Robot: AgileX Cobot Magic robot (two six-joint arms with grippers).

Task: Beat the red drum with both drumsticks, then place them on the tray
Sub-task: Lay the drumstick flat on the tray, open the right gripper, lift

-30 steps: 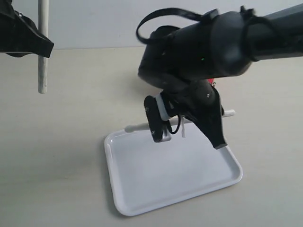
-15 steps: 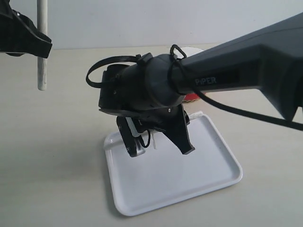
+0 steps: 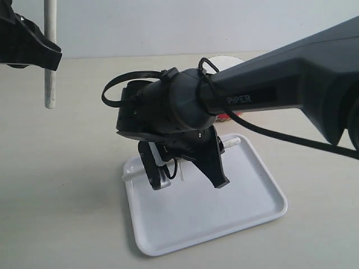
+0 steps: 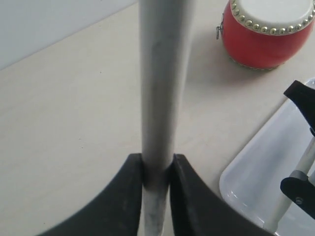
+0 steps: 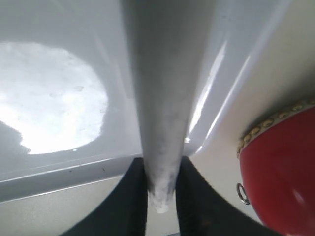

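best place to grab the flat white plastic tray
Likely the low raised rim of the flat white plastic tray, on the edge nearest the exterior camera, coming from outside. It lies flat, so only that lip offers a pinch, and the right gripper holds a pale wooden drumstick over the far side.

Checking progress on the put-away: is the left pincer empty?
No, the left pincer is clamped on a pale drumstick that runs up between its two black fingers.

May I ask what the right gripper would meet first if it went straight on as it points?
Probably the floor of the white tray: the right gripper, shut on a drumstick, points down over it. The gap between them is unclear.
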